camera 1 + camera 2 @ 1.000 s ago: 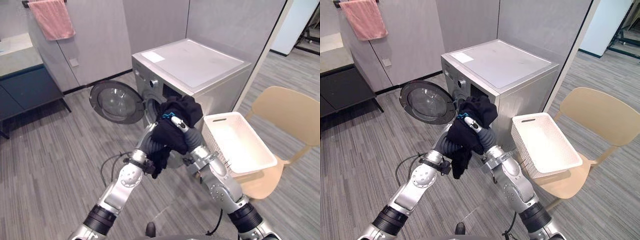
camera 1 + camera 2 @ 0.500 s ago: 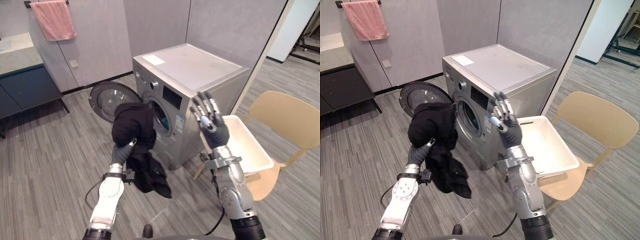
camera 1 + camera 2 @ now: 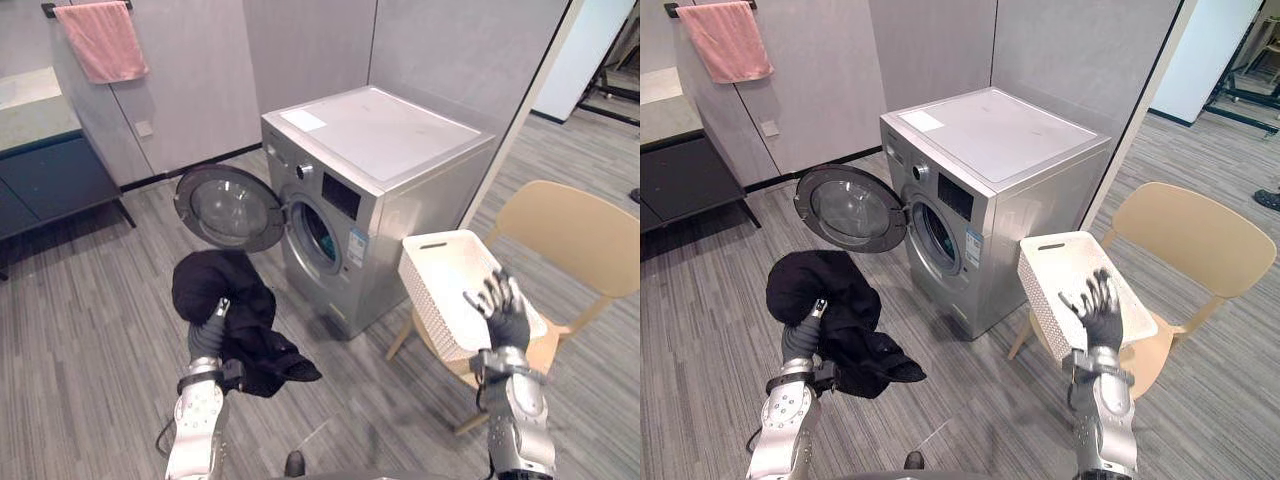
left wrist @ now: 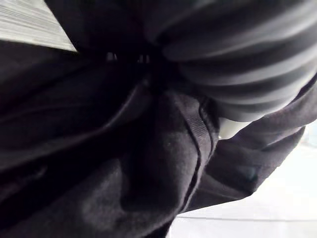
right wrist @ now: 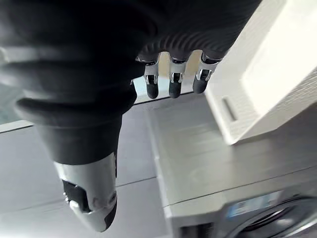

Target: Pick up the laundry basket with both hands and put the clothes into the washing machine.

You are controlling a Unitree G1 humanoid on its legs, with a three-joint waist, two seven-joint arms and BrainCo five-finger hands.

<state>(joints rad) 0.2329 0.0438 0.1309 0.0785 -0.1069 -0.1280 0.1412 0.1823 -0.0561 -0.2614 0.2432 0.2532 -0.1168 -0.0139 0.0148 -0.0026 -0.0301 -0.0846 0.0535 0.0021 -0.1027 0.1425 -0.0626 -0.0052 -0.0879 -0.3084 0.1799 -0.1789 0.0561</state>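
Left eye view has the clothes (image 3: 225, 300), one black bundle, draped over the left hand (image 3: 207, 340) and hanging below it. The cloth covers most of the hand, and in the left wrist view dark folds (image 4: 148, 158) press right against it, and it grips the bundle. The washer (image 3: 380, 150) stands ahead of this hand, over toward the right hand's side, with its door (image 3: 228, 207) swung open just above the bundle and the drum mouth (image 3: 318, 235) beyond that. The bundle is probably held up here, beside the door, so it can be swung into the drum. The loose tail under the hand could catch on the door. The right hand (image 3: 503, 310) is raised with its fingers (image 5: 171, 82) straight and spread, holding nothing. Just past it the white basket (image 3: 445, 275) rests tilted on a chair (image 3: 580, 230), and what shows of its inside looks bare. It seems to have been parked there once emptied, leaving the right hand free to help feed the cloth in.
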